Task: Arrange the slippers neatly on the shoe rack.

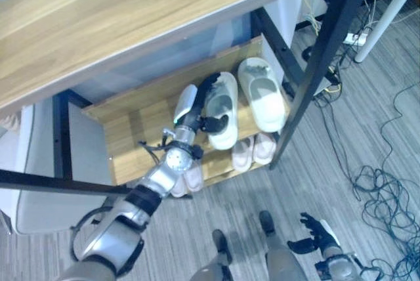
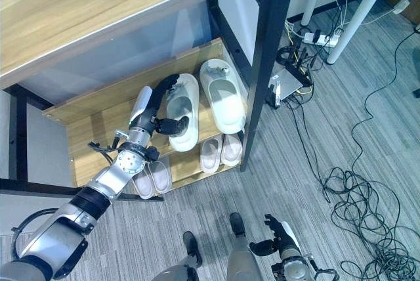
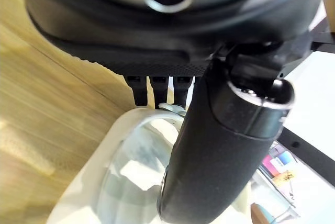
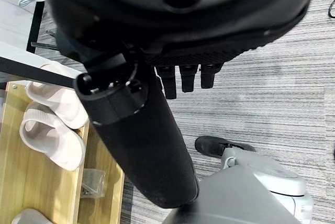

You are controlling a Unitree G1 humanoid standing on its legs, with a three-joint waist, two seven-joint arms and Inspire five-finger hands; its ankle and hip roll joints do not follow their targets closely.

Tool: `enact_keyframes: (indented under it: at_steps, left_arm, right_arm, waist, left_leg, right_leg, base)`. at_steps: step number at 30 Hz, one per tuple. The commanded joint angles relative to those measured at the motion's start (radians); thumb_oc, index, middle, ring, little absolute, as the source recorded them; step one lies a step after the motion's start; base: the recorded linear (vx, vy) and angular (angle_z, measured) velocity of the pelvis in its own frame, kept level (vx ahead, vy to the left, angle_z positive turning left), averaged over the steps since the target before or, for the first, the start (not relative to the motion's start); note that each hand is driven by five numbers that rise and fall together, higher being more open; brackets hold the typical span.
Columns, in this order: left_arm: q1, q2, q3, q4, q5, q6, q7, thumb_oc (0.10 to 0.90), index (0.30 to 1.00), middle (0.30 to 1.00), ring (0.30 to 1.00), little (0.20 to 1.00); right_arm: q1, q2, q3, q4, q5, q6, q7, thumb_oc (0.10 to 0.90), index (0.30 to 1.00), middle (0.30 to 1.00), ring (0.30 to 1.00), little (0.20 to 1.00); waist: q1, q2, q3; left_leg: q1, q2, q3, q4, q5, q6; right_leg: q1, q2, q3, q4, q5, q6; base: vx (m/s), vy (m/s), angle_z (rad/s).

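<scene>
Open around a white slipper's side, the left hand (image 2: 157, 100) holds its fingers extended beside the rim with the thumb inside. This glossy, open-backed slipper lies on the wooden shoe rack (image 2: 98, 130) just beside its mate (image 2: 223, 104). The right hand (image 2: 279, 236) hangs relaxed, fingers loosely apart.

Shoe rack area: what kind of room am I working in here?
Probably an office or lab: grey carpet floor, loose cables beside a power strip, and a wooden shoe rack under a wood-topped table.
</scene>
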Motion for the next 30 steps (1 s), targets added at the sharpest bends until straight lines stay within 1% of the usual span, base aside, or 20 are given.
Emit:
enact_keyframes:
  at_steps: [1, 4, 10, 14, 15, 16, 18, 22, 26, 30]
  left_arm:
    - [-0.061, 0.028, 0.103, -0.060, -0.039, -0.093, 0.021, 0.800, 0.900, 0.900, 0.900, 0.900]
    - [-0.032, 0.038, 0.126, -0.131, -0.063, -0.110, 0.016, 0.800, 0.900, 0.900, 0.900, 0.900]
    - [0.060, 0.028, 0.190, -0.218, -0.114, -0.130, 0.009, 0.800, 0.900, 0.900, 0.900, 0.900]
    - [0.189, -0.016, 0.257, -0.272, -0.253, -0.157, -0.031, 0.800, 0.900, 0.900, 0.900, 0.900]
    - [0.193, -0.015, 0.258, -0.275, -0.254, -0.156, -0.033, 0.800, 0.900, 0.900, 0.900, 0.900]
    - [0.251, -0.031, 0.281, -0.297, -0.306, -0.161, -0.058, 0.800, 0.900, 0.900, 0.900, 0.900]
    - [0.303, -0.042, 0.297, -0.308, -0.350, -0.160, -0.081, 0.800, 0.900, 0.900, 0.900, 0.900]
    - [0.394, -0.057, 0.303, -0.329, -0.390, -0.142, -0.128, 0.800, 0.900, 0.900, 0.900, 0.900]
    - [0.427, -0.055, 0.286, -0.339, -0.378, -0.129, -0.156, 0.800, 0.900, 0.900, 0.900, 0.900]
    - [0.451, -0.071, 0.251, -0.332, -0.375, -0.116, -0.178, 0.800, 0.900, 0.900, 0.900, 0.900]
  right_arm:
    - [0.041, 0.000, 0.010, -0.019, 0.007, -0.036, -0.005, 0.800, 0.900, 0.900, 0.900, 0.900]
    - [0.044, 0.004, 0.010, -0.015, 0.001, -0.032, 0.003, 0.800, 0.900, 0.900, 0.900, 0.900]
    - [0.040, 0.016, 0.007, 0.010, -0.008, -0.024, 0.005, 0.800, 0.900, 0.900, 0.900, 0.900]
    - [0.034, 0.029, 0.000, 0.015, -0.018, -0.016, 0.003, 0.800, 0.900, 0.900, 0.900, 0.900]
    - [0.035, 0.029, 0.002, 0.014, -0.018, -0.016, 0.003, 0.800, 0.900, 0.900, 0.900, 0.900]
    - [0.034, 0.032, -0.004, 0.006, -0.021, -0.013, 0.004, 0.800, 0.900, 0.900, 0.900, 0.900]
    - [0.037, 0.032, -0.010, -0.006, -0.024, -0.011, 0.007, 0.800, 0.900, 0.900, 0.900, 0.900]
    - [0.038, 0.032, -0.019, -0.008, -0.035, -0.004, 0.009, 0.800, 0.900, 0.900, 0.900, 0.900]
    - [0.038, 0.033, -0.020, -0.002, -0.041, -0.001, 0.009, 0.800, 0.900, 0.900, 0.900, 0.900]
    - [0.037, 0.039, -0.016, 0.000, -0.041, 0.001, 0.003, 0.800, 0.900, 0.900, 0.900, 0.900]
  waist:
    - [0.023, -0.052, -0.079]
    - [0.030, -0.052, -0.082]
    - [0.044, -0.059, -0.085]
    - [0.057, -0.067, -0.089]
    - [0.057, -0.067, -0.090]
    - [0.062, -0.072, -0.093]
    - [0.066, -0.077, -0.098]
    - [0.074, -0.089, -0.107]
    - [0.078, -0.095, -0.111]
    - [0.080, -0.102, -0.110]
  left_leg:
    - [0.023, -0.003, -0.016, -0.007, -0.039, -0.057]
    - [0.024, -0.004, -0.019, -0.007, -0.040, -0.056]
    - [0.027, -0.005, -0.021, -0.007, -0.040, -0.054]
    - [0.036, -0.004, -0.023, -0.007, -0.040, -0.052]
    - [0.037, -0.004, -0.022, -0.007, -0.040, -0.052]
    - [0.042, -0.004, -0.022, -0.007, -0.041, -0.051]
    - [0.048, -0.004, -0.023, -0.007, -0.042, -0.049]
    - [0.058, -0.001, -0.025, -0.007, -0.045, -0.047]
    - [0.060, 0.001, -0.028, -0.007, -0.045, -0.047]
    - [0.057, 0.002, -0.032, -0.007, -0.043, -0.045]
  right_leg:
    - [-0.003, -0.015, -0.054, -0.001, -0.072, 0.061]
    - [-0.002, -0.016, -0.058, -0.001, -0.071, 0.060]
    - [0.005, -0.014, -0.063, -0.001, -0.074, 0.058]
    - [0.017, -0.012, -0.069, -0.001, -0.076, 0.055]
    - [0.018, -0.012, -0.069, -0.001, -0.077, 0.055]
    - [0.024, -0.011, -0.069, -0.001, -0.078, 0.053]
    - [0.030, -0.010, -0.071, -0.001, -0.079, 0.052]
    - [0.044, -0.006, -0.073, -0.001, -0.085, 0.048]
    - [0.048, -0.005, -0.077, -0.001, -0.086, 0.046]
    - [0.047, -0.004, -0.078, -0.001, -0.086, 0.044]
  base:
    - [-0.02, 0.007, 0.05]
    - [-0.02, 0.006, 0.07]
    - [0.00, 0.001, 0.02]
    - [0.00, 0.000, 0.00]
    - [0.00, 0.000, 0.00]
    - [0.00, 0.000, 0.00]
    - [0.00, 0.000, 0.00]
    - [0.00, -0.002, 0.01]
    - [0.00, -0.008, 0.04]
    - [0.00, 0.000, 0.00]
